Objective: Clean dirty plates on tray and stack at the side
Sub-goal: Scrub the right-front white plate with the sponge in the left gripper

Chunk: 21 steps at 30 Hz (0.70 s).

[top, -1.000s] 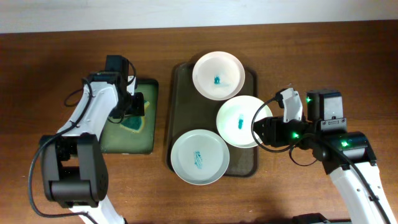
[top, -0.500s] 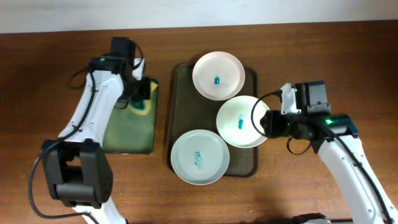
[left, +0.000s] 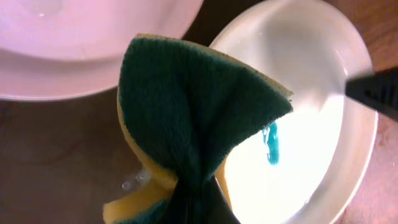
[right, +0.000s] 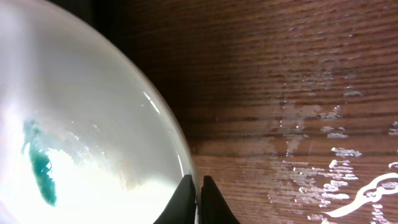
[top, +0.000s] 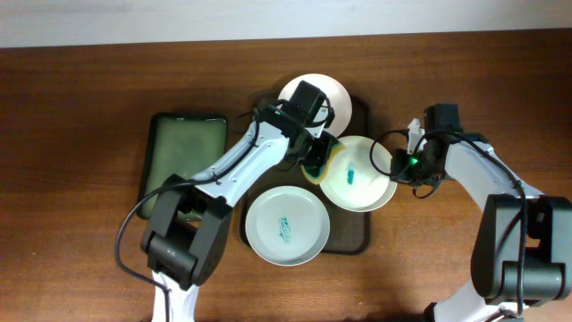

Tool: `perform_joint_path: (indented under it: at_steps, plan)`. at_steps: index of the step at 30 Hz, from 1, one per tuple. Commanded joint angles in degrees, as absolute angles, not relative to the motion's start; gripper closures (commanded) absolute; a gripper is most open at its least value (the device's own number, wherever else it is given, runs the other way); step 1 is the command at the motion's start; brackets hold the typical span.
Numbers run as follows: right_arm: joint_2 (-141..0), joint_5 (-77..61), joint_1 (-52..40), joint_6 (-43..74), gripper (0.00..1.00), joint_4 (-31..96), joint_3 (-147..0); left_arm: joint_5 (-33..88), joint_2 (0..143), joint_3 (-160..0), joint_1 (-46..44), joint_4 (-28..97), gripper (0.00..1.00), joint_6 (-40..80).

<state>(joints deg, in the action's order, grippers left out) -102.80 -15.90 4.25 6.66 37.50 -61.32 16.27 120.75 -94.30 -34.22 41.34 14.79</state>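
Note:
Three white plates with teal smears lie on the dark tray (top: 349, 234): a back plate (top: 338, 97), a middle plate (top: 365, 183) and a front plate (top: 287, 225). My left gripper (top: 316, 159) is shut on a green-and-yellow sponge (left: 193, 118), which hangs over the middle plate's left rim, just short of the smear (left: 271, 143). That gripper's jaw tips show in front of the sponge. My right gripper (right: 199, 199) is shut on the middle plate's right rim (right: 180, 149), one finger inside and one outside. That plate overhangs the tray's right edge.
A smaller green tray (top: 183, 165) lies left of the dark tray, with nothing on it. Brown wooden table (right: 298, 93) with wet streaks stretches right of the held plate. My left arm reaches across the dark tray's left part.
My left arm has swung from the green tray to the middle plate, carrying the sponge. My right gripper has closed on that plate's rim, and the plate has shifted slightly right.

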Motion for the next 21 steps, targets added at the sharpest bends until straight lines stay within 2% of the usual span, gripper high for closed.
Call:
perform_joint_path:
  at_steps: [1, 3, 10, 11, 15, 16, 21]
  plan:
    - [-103.2, -17.4, 3.4, 6.4, 0.96, 38.6, -61.1, 21.4, 123.4, -95.5, -39.5, 37.9, 1.00, 17.3]
    - [-102.5, -17.6, 3.4, 6.5, 0.96, 40.2, -61.1, 19.1, 124.6, -95.5, -41.0, 38.0, 1.00, 17.4]
    - [-101.8, -20.8, 3.3, 8.0, 0.96, 42.0, -61.1, 21.8, 127.2, -95.8, -41.4, 37.9, 1.00, 22.9]
    - [-101.8, -20.8, 3.3, 8.0, 0.96, 42.0, -61.1, 19.6, 128.4, -95.8, -41.4, 37.9, 1.00, 22.9]
    - [-101.8, -20.8, 3.3, 8.0, 0.96, 42.0, -61.1, -12.9, 130.5, -96.7, -41.3, 43.7, 1.00, 22.9]
    - [-101.8, -20.8, 3.3, 8.0, 0.96, 42.0, -61.1, -16.7, 130.5, -96.7, -40.9, 44.7, 1.00, 22.9]
    - [-101.8, -20.8, 3.3, 8.0, 0.96, 42.0, -61.1, -14.4, 130.5, -98.1, -38.2, 45.9, 1.00, 22.9]
